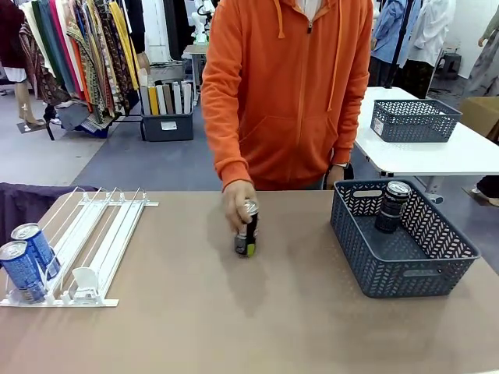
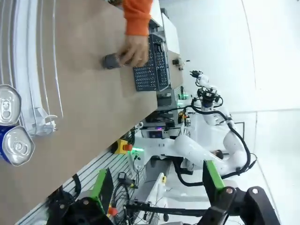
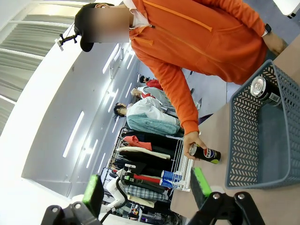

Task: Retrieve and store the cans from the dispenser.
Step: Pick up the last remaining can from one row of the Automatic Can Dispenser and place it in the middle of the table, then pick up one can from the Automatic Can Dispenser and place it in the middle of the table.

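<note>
Spread wide and empty on left gripper (image 2: 157,178) and right gripper (image 3: 146,185); beyond, slim dark can (image 1: 247,236) with yellow-green base mid-table, top hidden under person's hand (image 1: 237,204), print unreadable; two blue cans (image 1: 35,249) in white rail dispenser (image 1: 101,241), another dark can (image 1: 392,206) in grey lattice basket (image 1: 405,274).

Two cans (image 1: 23,273) are showing blue sides and silver tops; the dispenser (image 1: 97,241) is looking white and clear. The person's hoodie (image 1: 288,93) is glowing orange, the lattice basket (image 1: 405,269) grey, the surface (image 1: 234,327) tan.
</note>
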Robot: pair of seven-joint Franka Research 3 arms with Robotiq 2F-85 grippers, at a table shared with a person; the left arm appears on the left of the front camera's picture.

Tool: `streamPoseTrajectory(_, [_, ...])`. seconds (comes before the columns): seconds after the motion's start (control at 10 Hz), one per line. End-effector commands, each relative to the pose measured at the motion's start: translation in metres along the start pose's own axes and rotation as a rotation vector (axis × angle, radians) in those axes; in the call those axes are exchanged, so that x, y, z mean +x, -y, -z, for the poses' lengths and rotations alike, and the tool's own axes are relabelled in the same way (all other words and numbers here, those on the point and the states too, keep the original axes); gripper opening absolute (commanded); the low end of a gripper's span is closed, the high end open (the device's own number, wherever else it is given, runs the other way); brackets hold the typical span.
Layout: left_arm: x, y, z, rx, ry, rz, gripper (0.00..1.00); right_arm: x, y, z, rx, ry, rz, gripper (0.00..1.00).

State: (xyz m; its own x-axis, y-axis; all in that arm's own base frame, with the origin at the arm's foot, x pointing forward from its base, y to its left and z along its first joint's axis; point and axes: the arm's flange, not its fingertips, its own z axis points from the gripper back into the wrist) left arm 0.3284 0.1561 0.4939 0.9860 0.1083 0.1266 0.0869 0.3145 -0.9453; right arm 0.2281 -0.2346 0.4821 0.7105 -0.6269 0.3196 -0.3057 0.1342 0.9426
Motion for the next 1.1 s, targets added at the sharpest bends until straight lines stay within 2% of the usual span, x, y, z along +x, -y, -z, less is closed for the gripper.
streamPoseTrajectory(0.0, [-0.0039,0.0223,-0.0002,0.043,0.013,0.032,1.00,0.0022,-0.0024,0.0015,0.021,0.012,-0.019,1.00])
streamPoseTrajectory(1.0, [-0.0039,0.0223,-0.0002,0.043,0.013,0.032,1.00,0.0022,-0.0024,0.0015,0.021,0.012,-0.019,1.00])
